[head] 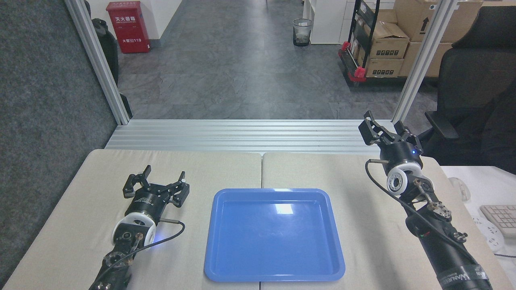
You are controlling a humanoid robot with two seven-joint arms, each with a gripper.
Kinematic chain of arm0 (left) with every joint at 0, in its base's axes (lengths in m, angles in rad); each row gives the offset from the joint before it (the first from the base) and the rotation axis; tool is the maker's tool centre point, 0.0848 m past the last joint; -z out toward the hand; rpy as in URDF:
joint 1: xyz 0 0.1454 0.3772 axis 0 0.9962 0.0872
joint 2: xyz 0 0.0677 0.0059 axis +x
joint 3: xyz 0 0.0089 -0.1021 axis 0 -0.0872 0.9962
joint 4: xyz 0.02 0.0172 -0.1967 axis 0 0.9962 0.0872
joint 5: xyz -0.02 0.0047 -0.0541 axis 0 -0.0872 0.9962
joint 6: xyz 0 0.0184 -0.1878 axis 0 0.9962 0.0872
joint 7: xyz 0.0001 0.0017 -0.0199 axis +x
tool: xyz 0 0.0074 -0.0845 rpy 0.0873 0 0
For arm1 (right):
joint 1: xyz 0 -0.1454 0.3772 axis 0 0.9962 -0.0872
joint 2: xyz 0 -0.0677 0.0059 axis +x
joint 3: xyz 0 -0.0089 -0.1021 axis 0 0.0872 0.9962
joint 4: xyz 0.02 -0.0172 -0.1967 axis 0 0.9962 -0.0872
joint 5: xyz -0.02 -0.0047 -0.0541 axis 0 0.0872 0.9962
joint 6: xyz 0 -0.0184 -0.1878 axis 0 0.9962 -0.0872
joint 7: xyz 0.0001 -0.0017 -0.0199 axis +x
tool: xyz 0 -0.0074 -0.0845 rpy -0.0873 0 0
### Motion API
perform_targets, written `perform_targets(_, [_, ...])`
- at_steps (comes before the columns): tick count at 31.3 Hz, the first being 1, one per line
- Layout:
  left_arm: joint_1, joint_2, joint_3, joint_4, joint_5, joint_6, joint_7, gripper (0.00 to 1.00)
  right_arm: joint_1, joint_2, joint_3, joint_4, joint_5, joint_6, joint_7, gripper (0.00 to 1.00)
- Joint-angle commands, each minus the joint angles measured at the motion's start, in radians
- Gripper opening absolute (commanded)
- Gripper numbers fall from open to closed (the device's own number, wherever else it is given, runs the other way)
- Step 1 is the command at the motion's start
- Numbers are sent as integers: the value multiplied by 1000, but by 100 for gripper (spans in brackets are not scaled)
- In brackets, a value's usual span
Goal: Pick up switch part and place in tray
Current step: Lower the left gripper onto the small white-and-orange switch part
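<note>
The blue tray (274, 235) lies empty on the beige table, in front of me at the middle. My left gripper (165, 171) hovers low over the table just left of the tray's far left corner, open, with nothing between its fingers. My right gripper (383, 120) is held up beyond the table's far right corner, well right of the tray, open and empty. No switch part shows anywhere in the head view; it is hidden or out of view.
A ribbed aluminium rail (250, 135) runs along the table's far edge, with slanted frame posts (423, 60) at both ends. A black office chair (475, 92) stands at the right, and a keyboard (502, 219) lies on a white desk beside it.
</note>
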Motion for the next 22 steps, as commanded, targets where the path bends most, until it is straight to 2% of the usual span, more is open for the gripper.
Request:
perform_targets(1, [-2,82,-8,109,0,-3,16,100,0,0,0,0,0,0,0,99])
perform_targets(22, [4,80,-41,253,6,-30,17,100,1,0,0,0,0,0,0,99])
